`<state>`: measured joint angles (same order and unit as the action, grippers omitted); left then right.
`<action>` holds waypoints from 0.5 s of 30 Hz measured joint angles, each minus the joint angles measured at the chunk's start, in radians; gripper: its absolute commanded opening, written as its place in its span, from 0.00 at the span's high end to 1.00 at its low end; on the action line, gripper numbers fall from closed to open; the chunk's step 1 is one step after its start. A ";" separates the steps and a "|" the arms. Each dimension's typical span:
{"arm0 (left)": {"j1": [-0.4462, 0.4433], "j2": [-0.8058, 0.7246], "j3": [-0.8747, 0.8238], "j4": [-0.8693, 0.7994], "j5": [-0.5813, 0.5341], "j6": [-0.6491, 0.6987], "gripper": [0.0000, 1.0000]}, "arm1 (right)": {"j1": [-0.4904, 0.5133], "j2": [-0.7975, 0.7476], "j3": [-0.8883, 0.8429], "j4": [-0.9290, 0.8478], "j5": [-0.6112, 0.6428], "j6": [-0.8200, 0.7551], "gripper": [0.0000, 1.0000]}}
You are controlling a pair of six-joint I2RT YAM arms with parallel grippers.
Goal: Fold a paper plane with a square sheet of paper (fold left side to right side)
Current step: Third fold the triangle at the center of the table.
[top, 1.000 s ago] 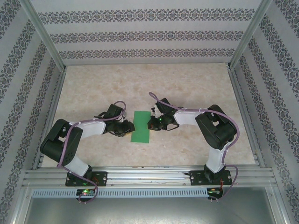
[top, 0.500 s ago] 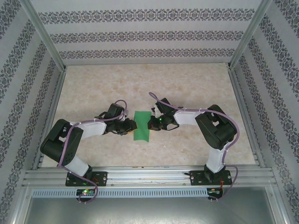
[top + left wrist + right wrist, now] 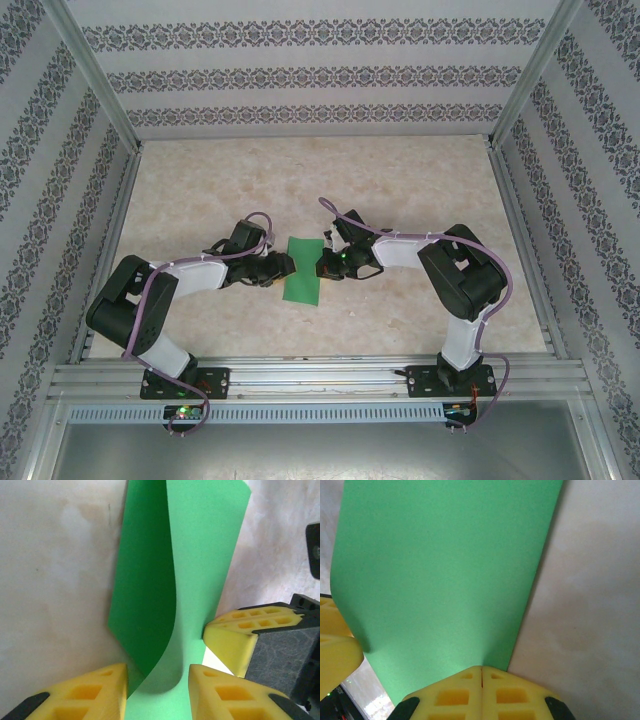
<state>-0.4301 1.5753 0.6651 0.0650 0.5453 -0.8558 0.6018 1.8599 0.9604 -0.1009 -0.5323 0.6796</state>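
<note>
The left fingers (image 3: 284,266) are partly open. In the left wrist view the two yellow tips (image 3: 116,676) stand apart, and a curled-up part of the square sheet of paper (image 3: 200,555) runs between them. The paper looks like it brushes the inner sides of the tips, but they are not squeezing it flat. The right fingers (image 3: 481,672) are pressed tight together with just a thin line between them. Their tip sits right at the edge of the green paper (image 3: 440,565), touching it. I cannot tell if a bit of paper is pinched in there or if the tip just presses down on it. The paper (image 3: 303,283) lies in the middle of the bench (image 3: 300,190), between the two sets of fingers, with the left ones at its left edge and the right ones at its right edge. It looks folded over, with a darker layer under a lighter one. The near end of the paper is cut off at the bottom of the left wrist view. From above, the finger tips are too small and dark to make out well.
</note>
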 measured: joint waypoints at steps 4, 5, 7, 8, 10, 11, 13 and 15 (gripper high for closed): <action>0.007 -0.002 -0.002 0.019 0.000 -0.011 0.61 | -0.009 0.000 0.000 0.000 0.000 -0.003 1.00; 0.007 -0.003 -0.002 0.020 0.000 -0.013 0.61 | -0.011 0.000 0.000 0.000 -0.001 -0.003 1.00; 0.009 -0.005 -0.003 0.026 0.001 -0.014 0.61 | -0.011 0.000 0.000 0.000 0.000 -0.003 1.00; 0.009 -0.005 -0.003 0.027 0.000 -0.017 0.62 | -0.011 0.000 0.000 0.000 0.000 -0.003 1.00; 0.011 -0.006 -0.008 0.030 0.000 -0.018 0.64 | -0.011 0.000 0.000 0.000 0.000 -0.003 1.00; 0.013 -0.006 -0.011 0.030 0.000 -0.018 0.66 | -0.011 0.000 0.000 0.000 0.000 -0.003 1.00; 0.013 -0.006 -0.013 0.029 0.000 -0.020 0.70 | -0.011 0.000 0.000 0.000 0.000 -0.006 1.00; 0.013 -0.006 -0.014 0.029 0.000 -0.020 0.72 | -0.011 0.000 0.000 0.000 0.000 -0.006 1.00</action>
<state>-0.4171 1.5692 0.6510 0.0944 0.5453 -0.8761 0.5907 1.8603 0.9604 -0.1009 -0.5327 0.6731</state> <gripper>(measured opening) 0.301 0.057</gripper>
